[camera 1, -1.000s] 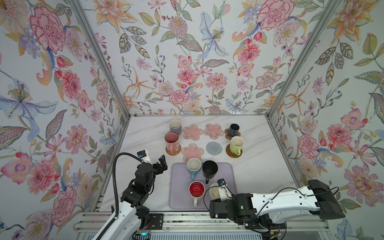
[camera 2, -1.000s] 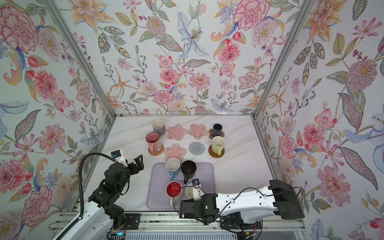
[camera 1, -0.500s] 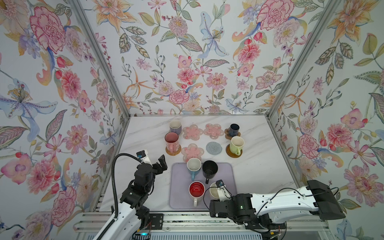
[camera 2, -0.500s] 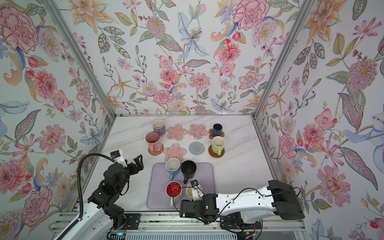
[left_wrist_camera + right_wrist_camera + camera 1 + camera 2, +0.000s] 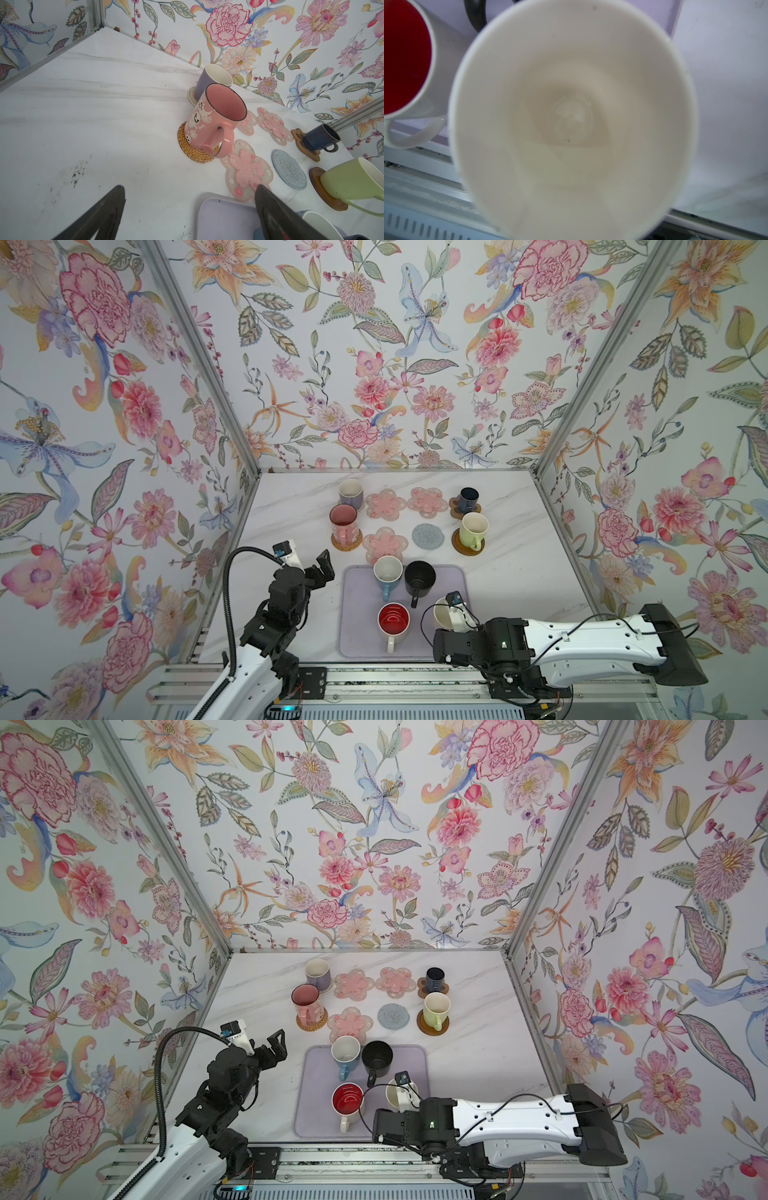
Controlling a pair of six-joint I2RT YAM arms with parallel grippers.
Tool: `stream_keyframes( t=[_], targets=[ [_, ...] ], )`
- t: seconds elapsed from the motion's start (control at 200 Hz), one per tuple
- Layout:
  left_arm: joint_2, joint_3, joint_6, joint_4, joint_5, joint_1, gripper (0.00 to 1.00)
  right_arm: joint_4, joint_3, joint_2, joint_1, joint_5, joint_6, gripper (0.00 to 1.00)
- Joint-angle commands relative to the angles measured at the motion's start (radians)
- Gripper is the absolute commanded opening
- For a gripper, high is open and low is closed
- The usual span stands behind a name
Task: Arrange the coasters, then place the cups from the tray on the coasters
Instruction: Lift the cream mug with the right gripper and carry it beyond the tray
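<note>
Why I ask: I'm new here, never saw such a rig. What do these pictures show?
Two robot arms stand at a marble table, each ending in a two-fingered gripper. Two pictures look down from one overhead camera pair; two come from cameras on the arms' wrists. On the table lie eight coasters: four carry mugs, four are bare. A lavender tray holds four more mugs. The left gripper hangs open beside the tray, holding nothing. The right gripper is shut at the cream mug, apparently gripping it; its fingers are hidden, and its wrist camera looks straight into that mug.
</note>
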Motion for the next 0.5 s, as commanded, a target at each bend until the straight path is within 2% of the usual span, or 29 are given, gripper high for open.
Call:
stream_keyframes(
  t=[0.0, 0.205, 0.42, 0.49],
  targets=[
    [-0.007, -0.009, -0.008, -0.016, 0.004, 0.014, 0.99, -0.120, 0.071, -0.059, -0.065, 0.044, -0.050, 0.00],
    [-0.030, -0.011, -0.015, -0.042, -0.004, 0.014, 0.99, -0.124, 0.186, -0.075, -0.297, 0.037, -0.267, 0.00],
    [-0.073, -0.038, -0.028, -0.046, -0.012, 0.015, 0.99, 0.019, 0.380, 0.069, -0.543, 0.004, -0.573, 0.00],
    [-0.075, -0.030, -0.019, -0.066, -0.017, 0.015, 0.99, 0.068, 0.430, 0.138, -0.603, 0.003, -0.629, 0.00]
  ],
)
